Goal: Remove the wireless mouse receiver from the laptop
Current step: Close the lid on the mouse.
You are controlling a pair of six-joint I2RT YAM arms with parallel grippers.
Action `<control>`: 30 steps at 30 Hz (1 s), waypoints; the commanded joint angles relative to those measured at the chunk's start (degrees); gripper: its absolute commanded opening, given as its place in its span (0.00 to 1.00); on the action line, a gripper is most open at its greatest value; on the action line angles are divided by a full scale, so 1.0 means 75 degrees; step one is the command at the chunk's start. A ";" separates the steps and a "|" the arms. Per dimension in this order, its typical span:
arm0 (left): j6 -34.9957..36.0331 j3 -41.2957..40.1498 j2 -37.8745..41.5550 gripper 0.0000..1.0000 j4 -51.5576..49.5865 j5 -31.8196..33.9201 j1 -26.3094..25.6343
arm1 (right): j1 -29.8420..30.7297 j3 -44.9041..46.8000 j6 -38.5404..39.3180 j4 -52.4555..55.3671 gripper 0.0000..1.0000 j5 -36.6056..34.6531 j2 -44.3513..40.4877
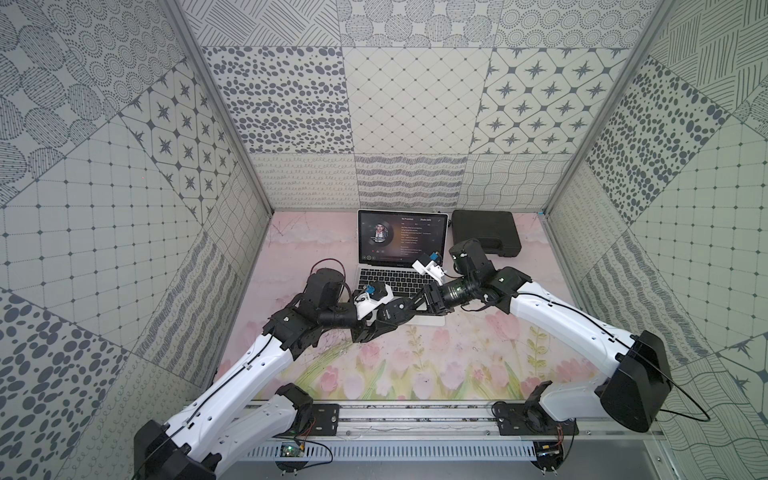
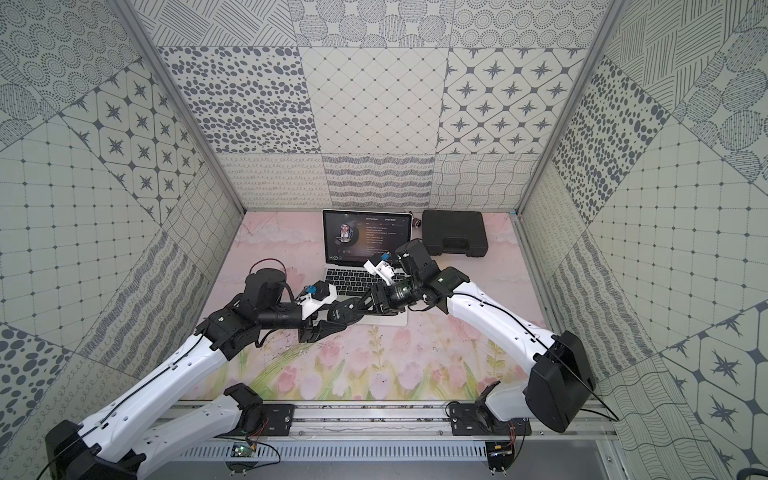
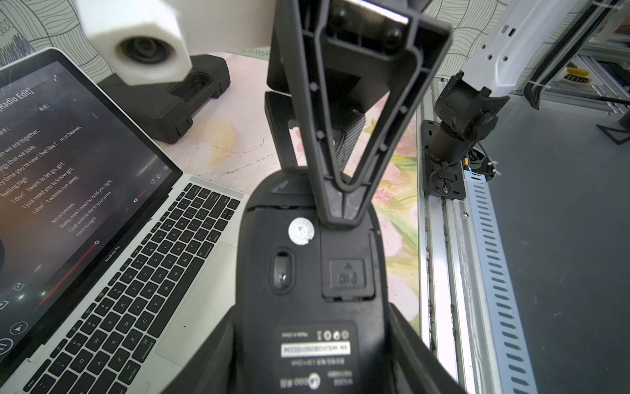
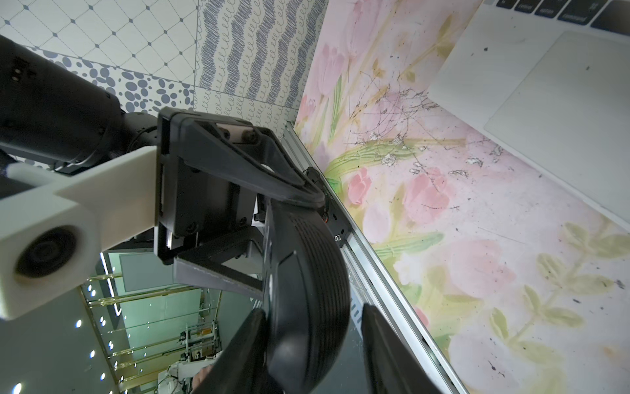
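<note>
Top view, wireless mouse receiver too small to find, laptop point(image 1: 401, 239) open mid far edge of desk point(image 1: 415, 374), toolbox point(image 1: 486, 232) at its right, black mouse point(image 3: 306, 266) over laptop's near edge, pinched in left gripper point(image 3: 308, 361), right gripper point(image 4: 312, 344) straddling it, one finger point(image 3: 341, 204) touching, other just clear.

- A robotics lab test cell: patterned panels point(image 1: 415, 104) on aluminium posts point(image 1: 216, 104) box in the bench.
- A left arm point(image 1: 241, 374) and a right arm point(image 1: 561, 316) are bolted to a metal rail point(image 1: 415, 409), with a bare circuit board point(image 1: 291, 451) below.
- Outside the booth, the right wrist view catches a hall with ceiling spotlights point(image 4: 102, 320).
</note>
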State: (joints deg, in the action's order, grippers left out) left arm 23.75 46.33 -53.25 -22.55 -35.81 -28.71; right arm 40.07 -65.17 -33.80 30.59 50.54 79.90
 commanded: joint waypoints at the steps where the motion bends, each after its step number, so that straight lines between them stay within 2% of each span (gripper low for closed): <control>1: -0.0117 0.0211 0.0017 0.00 0.0791 -0.0545 0.0007 | 0.0116 -0.0162 0.0140 0.0043 0.48 -0.0151 0.0164; 13: -0.0220 0.0190 0.0091 0.00 0.0920 -0.0543 0.0009 | 0.0445 -0.0157 0.0101 -0.0012 0.41 -0.0270 0.0314; 19: -0.0241 0.0153 0.0143 0.00 0.0978 -0.0563 0.0008 | 0.0586 -0.0232 0.0107 -0.0024 0.34 -0.0364 0.0414; 22: -0.0298 0.0120 0.0204 0.00 0.1093 -0.0560 0.0003 | 0.0654 -0.0232 0.0078 -0.0073 0.34 -0.0352 0.0532; 25: -0.0345 0.0073 0.0263 0.00 0.1163 -0.0586 0.0014 | 0.0735 -0.0206 0.0037 -0.0163 0.38 -0.0341 0.0595; 30: -0.0435 -0.0028 0.0397 0.00 0.1343 -0.0639 0.0020 | 0.0750 -0.0194 0.0000 -0.0225 0.37 -0.0378 0.0665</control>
State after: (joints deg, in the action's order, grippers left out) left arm 24.12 45.91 -51.24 -25.98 -33.50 -28.64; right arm 43.46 -66.74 -36.58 29.34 49.69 82.87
